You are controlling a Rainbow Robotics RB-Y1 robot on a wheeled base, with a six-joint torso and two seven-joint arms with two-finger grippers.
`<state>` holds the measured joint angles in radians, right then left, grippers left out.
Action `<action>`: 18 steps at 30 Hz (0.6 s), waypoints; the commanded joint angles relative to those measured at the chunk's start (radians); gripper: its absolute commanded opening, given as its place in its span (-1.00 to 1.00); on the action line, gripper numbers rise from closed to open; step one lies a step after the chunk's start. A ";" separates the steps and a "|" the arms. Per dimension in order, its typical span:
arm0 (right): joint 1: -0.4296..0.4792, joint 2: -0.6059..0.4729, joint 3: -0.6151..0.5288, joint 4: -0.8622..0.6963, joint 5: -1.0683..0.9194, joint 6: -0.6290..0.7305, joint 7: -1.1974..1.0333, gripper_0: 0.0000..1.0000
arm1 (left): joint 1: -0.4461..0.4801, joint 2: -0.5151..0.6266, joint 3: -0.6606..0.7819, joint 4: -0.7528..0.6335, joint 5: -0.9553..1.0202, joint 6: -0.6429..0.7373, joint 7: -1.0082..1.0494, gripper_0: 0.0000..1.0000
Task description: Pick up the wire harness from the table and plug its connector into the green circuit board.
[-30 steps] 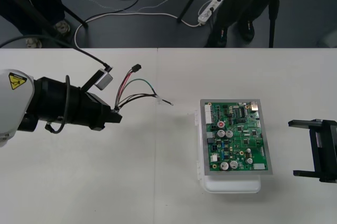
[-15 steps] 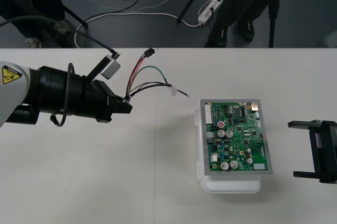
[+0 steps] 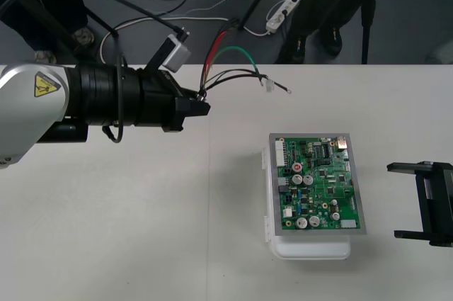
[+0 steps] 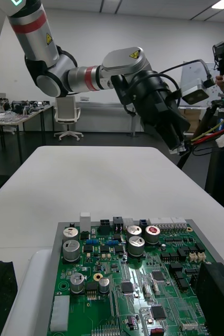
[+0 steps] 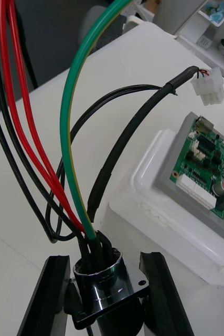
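Your green circuit board (image 3: 318,184) sits on its white base (image 3: 311,250), with the right gripper (image 3: 423,202) parked near its right side, fingers spread apart. Well to the board's left and farther back, your left gripper (image 3: 204,109) is tilted downward, pointing toward the board's side. It is clamped on the wire harness (image 3: 233,74) at its round metal socket (image 5: 98,286). The wires fan out past the fingers, apart from the board, one ending in a small white connector (image 5: 208,89).

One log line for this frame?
left claw: shut on socket, above table | harness: clear of board | right claw: open, parked right of board
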<state>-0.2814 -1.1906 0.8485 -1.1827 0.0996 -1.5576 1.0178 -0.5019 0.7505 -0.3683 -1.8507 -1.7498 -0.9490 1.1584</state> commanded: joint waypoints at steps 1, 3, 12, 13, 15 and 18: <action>-0.007 -0.004 -0.032 0.003 0.005 -0.013 -0.010 1.00 | -0.106 -0.017 -0.012 -0.036 -0.010 0.072 -0.098 -1.00; -0.007 -0.006 -0.034 0.003 0.005 -0.013 -0.010 1.00 | -0.136 -0.017 -0.021 -0.035 -0.016 0.072 -0.106 -1.00; -0.007 -0.004 -0.048 0.003 0.005 -0.013 -0.012 1.00 | -0.230 -0.019 -0.038 -0.036 -0.031 0.076 -0.138 -1.00; -0.007 -0.006 -0.048 0.003 0.005 -0.013 -0.012 1.00 | -0.233 -0.019 -0.038 -0.036 -0.033 0.076 -0.143 -1.00; -0.007 -0.006 -0.051 0.000 0.005 -0.013 -0.012 1.00 | -0.244 -0.019 -0.047 -0.036 -0.036 0.076 -0.181 -1.00; -0.007 -0.007 -0.052 -0.002 0.005 -0.013 -0.015 1.00 | -0.245 -0.019 -0.063 -0.036 -0.039 0.090 -0.227 -1.00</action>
<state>-0.2814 -1.1906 0.8285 -1.1827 0.0997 -1.5576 1.0178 -0.6932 0.7472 -0.4047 -1.8508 -1.7797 -0.9328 1.0695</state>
